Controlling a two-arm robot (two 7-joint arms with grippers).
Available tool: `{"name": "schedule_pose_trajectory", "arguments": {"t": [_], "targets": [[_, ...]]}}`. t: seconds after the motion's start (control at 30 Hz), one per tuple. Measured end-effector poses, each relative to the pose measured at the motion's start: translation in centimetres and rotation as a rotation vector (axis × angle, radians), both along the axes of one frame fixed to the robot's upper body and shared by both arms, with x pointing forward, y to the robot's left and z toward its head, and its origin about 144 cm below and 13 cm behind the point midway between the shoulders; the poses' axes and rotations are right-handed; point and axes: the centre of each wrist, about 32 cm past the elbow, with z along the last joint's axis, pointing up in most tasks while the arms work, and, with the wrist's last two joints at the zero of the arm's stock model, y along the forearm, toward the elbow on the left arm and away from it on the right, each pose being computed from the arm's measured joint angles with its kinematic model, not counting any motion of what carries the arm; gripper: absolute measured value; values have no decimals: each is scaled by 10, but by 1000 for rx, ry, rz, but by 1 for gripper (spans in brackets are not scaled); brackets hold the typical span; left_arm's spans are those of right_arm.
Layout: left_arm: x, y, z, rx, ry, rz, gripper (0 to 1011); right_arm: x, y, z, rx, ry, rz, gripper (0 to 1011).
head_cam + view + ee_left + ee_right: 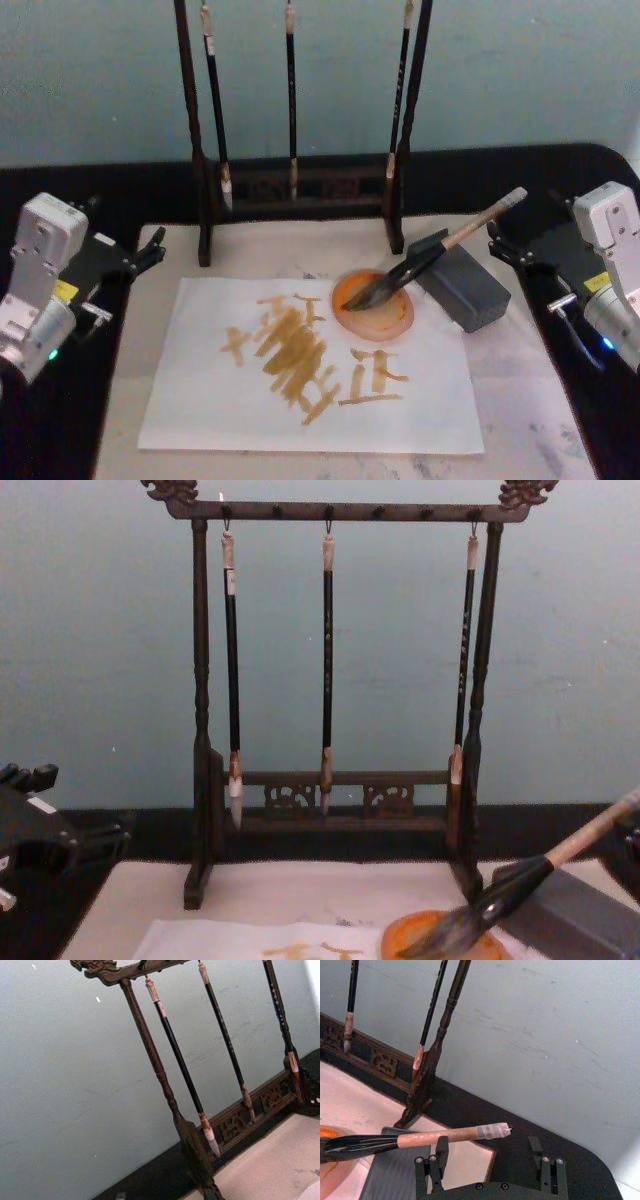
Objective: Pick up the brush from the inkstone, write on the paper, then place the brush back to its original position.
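Brush propped on the inkstone by the mat's right edge, handle raised for our spread right gripper; left gripper idles off the left edge, open and empty.

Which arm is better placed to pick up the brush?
Right. The brush handle points toward the right gripper, which sits open beside the inkstone; the left gripper is across the paper.

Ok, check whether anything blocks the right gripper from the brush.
Nothing visible does. The open right gripper sits near the brush, by its handle end, gap free. The brush leans on the inkstone, tuft in the dish. The left gripper is parked left.
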Motion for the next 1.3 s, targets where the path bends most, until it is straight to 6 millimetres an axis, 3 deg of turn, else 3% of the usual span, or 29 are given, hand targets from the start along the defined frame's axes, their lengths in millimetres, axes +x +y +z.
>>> {"name": "schedule_pose_trajectory", "arguments": {"t": [1.3], "targets": [[0,0,0,0,0,0,1010,0,0,0,0,0,0,1000]]}}
